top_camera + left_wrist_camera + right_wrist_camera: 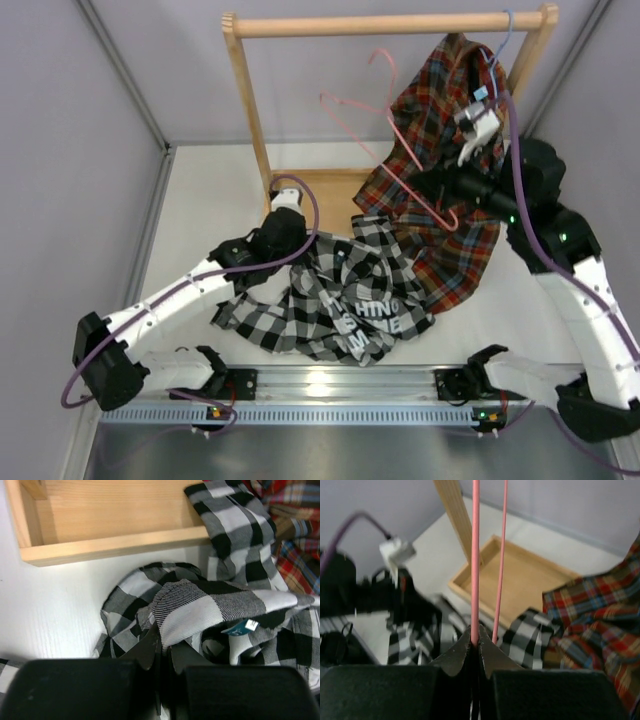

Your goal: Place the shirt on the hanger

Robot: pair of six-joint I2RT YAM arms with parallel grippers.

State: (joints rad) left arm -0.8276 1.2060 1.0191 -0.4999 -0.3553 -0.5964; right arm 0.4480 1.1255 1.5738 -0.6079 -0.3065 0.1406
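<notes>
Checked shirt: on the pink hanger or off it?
Off. The black-and-white checked shirt lies crumpled on the table, a fold pinched in the left claw; the right claw holds the pink wire hanger up, bare.

Left end effector (162,647) pinches the shirt (200,607)
Its 2 fingers are closed on a fold of the shirt, crumpled on the white bench (50,610); teal label (239,628) at right, wooden frame (115,545) behind, red plaid shirt (295,555) top right.
</notes>
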